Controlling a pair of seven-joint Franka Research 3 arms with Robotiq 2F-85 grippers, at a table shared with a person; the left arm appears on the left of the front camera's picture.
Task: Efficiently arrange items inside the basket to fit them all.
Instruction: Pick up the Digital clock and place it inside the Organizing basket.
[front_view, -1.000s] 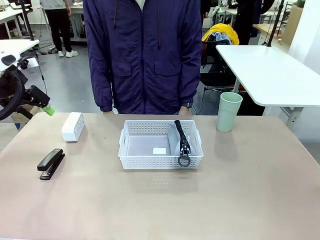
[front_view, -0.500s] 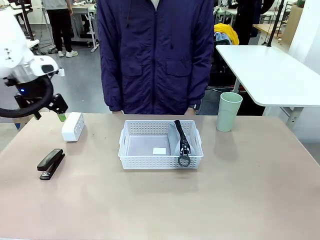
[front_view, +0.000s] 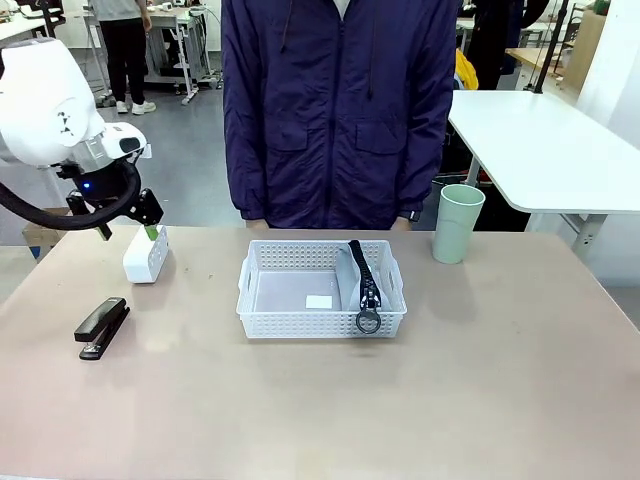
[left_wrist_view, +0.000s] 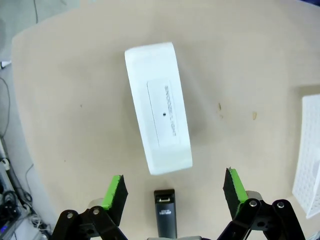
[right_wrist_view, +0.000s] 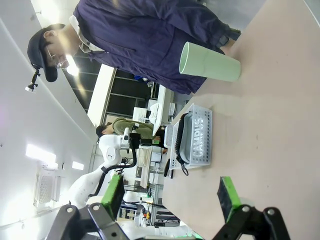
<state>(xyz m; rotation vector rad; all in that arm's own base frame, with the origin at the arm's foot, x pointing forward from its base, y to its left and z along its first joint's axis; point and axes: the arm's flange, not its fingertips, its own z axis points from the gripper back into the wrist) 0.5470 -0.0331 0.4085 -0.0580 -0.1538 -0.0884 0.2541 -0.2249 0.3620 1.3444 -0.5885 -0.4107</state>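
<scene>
The white box (front_view: 147, 253) lies at the table's left; in the left wrist view the white box (left_wrist_view: 159, 107) sits just ahead of my left gripper (left_wrist_view: 174, 192), which is open and apart from it. In the front view my left gripper (front_view: 130, 225) hovers above the box's far end. A black stapler (front_view: 102, 327) lies nearer the front edge, and the stapler's tip (left_wrist_view: 164, 210) shows between the fingers. The white basket (front_view: 300, 325) holds the grey pouch (front_view: 347, 280) along its right side. The pale green cup (front_view: 459, 223) stands upright at right. My right gripper (right_wrist_view: 171, 197) is open, far from the cup (right_wrist_view: 210, 62) and basket (right_wrist_view: 197, 135).
A person in a dark blue jacket (front_view: 340, 110) stands at the far edge behind the basket. Another white table (front_view: 540, 140) lies beyond the right side. The basket's corner (left_wrist_view: 310, 155) shows at the right of the left wrist view.
My left arm has swung in from the left edge to above the white box. The person has shifted to the right. The items have not moved.
</scene>
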